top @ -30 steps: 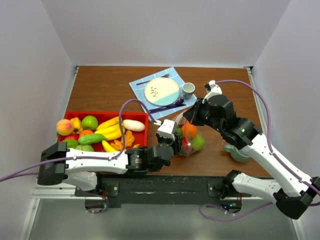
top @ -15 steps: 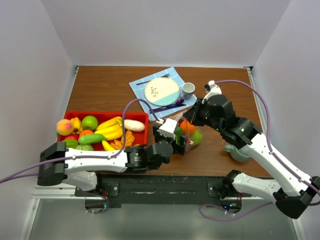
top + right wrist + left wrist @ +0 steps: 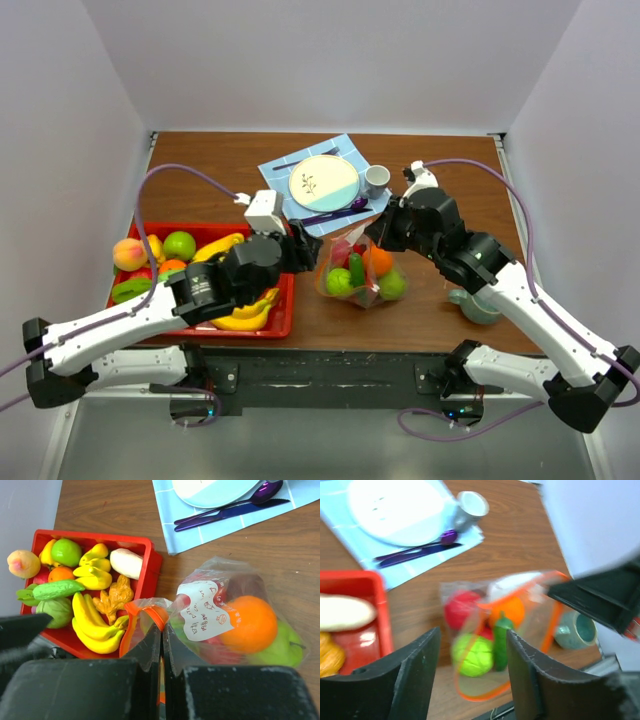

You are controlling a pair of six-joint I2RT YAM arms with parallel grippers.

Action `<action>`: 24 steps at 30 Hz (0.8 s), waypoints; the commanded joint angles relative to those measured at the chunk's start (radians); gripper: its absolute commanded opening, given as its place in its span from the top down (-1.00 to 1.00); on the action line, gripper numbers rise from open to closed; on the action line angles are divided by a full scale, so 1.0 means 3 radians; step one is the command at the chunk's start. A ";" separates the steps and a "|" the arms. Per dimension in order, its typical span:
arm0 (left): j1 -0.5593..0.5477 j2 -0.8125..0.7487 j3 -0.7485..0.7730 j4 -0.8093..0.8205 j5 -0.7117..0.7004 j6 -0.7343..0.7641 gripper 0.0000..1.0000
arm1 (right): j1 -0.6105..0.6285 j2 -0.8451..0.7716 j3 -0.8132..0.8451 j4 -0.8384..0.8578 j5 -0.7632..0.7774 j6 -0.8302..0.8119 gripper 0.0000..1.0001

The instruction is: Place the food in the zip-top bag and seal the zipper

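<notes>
The clear zip-top bag point(image 3: 360, 272) lies on the table right of the red tray. It holds an orange point(image 3: 248, 623), a green apple point(image 3: 474, 655), a cucumber point(image 3: 501, 640) and a red apple point(image 3: 460, 611). My right gripper point(image 3: 373, 235) is shut on the bag's orange-red zipper strip point(image 3: 159, 616) and holds the mouth up, as the right wrist view point(image 3: 161, 630) shows. My left gripper point(image 3: 307, 247) is open and empty, above the tray's right end and left of the bag; in its wrist view point(image 3: 472, 672) the bag shows between the jaws. The slider tab is not visible.
The red tray point(image 3: 287, 300) holds bananas point(image 3: 92, 625), a cucumber point(image 3: 52, 589), a green apple point(image 3: 66, 551), a peach point(image 3: 129, 253) and more. A blue napkin point(image 3: 283, 172) with plate point(image 3: 323, 182), purple cutlery and a cup point(image 3: 376, 179) lies behind. A teal bowl point(image 3: 478, 305) sits right.
My left gripper has pulled back from the bag's mouth, up and to the left over the tray, with its jaws open. The bag has spread wider, with a green apple showing in front.
</notes>
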 commanded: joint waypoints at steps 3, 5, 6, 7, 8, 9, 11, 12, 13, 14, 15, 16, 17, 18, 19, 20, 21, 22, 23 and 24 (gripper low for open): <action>0.0731 -0.0136 -0.0012 -0.1168 0.0211 -0.0532 -0.07 | 0.0009 -0.0033 0.0139 0.0174 0.0026 -0.0059 1.00; 0.0991 -0.0207 -0.0135 -0.1209 0.0359 -0.0522 -0.08 | 0.0009 -0.0043 0.0118 0.0189 0.0016 -0.0059 1.00; 0.1064 -0.0228 -0.0278 -0.1219 0.0386 -0.0542 -0.08 | 0.0009 -0.0054 0.0093 0.0195 0.0001 -0.0064 1.00; 0.1211 -0.0243 -0.0350 -0.1214 0.0436 -0.0537 -0.08 | 0.0009 -0.0054 0.0082 0.0215 -0.0015 -0.0059 1.00; 0.1284 -0.0269 -0.0421 -0.1204 0.0452 -0.0552 -0.08 | 0.0009 -0.0059 0.0062 0.0220 -0.0030 -0.0054 1.00; 0.1365 -0.0274 -0.0559 -0.1199 0.0472 -0.0588 -0.08 | 0.0009 -0.0069 0.0032 0.0235 -0.0055 -0.0049 1.00; 0.1626 -0.0269 -0.0682 -0.1189 0.0559 -0.0604 -0.11 | 0.0009 -0.0079 -0.0009 0.0256 -0.0076 -0.0049 1.00; 0.1708 -0.0264 -0.0769 -0.1239 0.0575 -0.0685 -0.14 | 0.0009 -0.0089 -0.0015 0.0256 -0.0086 -0.0054 1.00; 0.1876 -0.0239 -0.0800 -0.1260 0.0610 -0.0716 -0.23 | 0.0009 -0.0100 -0.0030 0.0266 -0.0102 -0.0054 1.00; 0.1948 -0.0233 -0.0821 -0.1286 0.0616 -0.0747 -0.30 | 0.0009 -0.0105 -0.0055 0.0261 -0.0107 -0.0059 1.00; 0.2010 -0.0228 -0.0861 -0.1326 0.0611 -0.0798 -0.32 | 0.0009 -0.0115 -0.0071 0.0266 -0.0107 -0.0074 1.00; 0.2102 -0.0223 -0.0877 -0.1342 0.0575 -0.0833 -0.35 | 0.0009 -0.0120 -0.0081 0.0271 -0.0107 -0.0074 1.00; 0.2143 -0.0218 -0.0892 -0.1367 0.0540 -0.0884 -0.37 | 0.0009 -0.0120 -0.0107 0.0281 -0.0107 -0.0079 1.00; 0.2184 -0.0218 -0.0918 -0.1403 0.0509 -0.0961 -0.40 | 0.0009 -0.0120 -0.0112 0.0282 -0.0117 -0.0084 1.00; 0.2275 -0.0213 -0.0928 -0.1413 0.0468 -0.0982 -0.50 | 0.0009 -0.0120 -0.0122 0.0302 -0.0147 -0.0090 1.00; 0.2317 -0.0208 -0.0949 -0.1424 0.0442 -0.1033 -0.53 | 0.0009 -0.0125 -0.0142 0.0312 -0.0163 -0.0095 1.00; 0.2363 -0.0203 -0.0964 -0.1444 0.0412 -0.1069 -0.54 | 0.0009 -0.0125 -0.0153 0.0322 -0.0183 -0.0095 1.00; 0.2465 -0.0198 -0.0979 -0.1454 0.0376 -0.1104 -0.57 | 0.0009 -0.0115 -0.0158 0.0343 -0.0214 -0.0095 1.00; 0.2516 -0.0197 -0.1010 -0.1439 0.0376 -0.1115 -0.57 | 0.0004 -0.0115 -0.0178 0.0353 -0.0224 -0.0100 1.00; 0.2603 -0.0192 -0.1020 -0.1454 0.0360 -0.1150 -0.60 | 0.0009 -0.0110 -0.0184 0.0363 -0.0240 -0.0105 1.00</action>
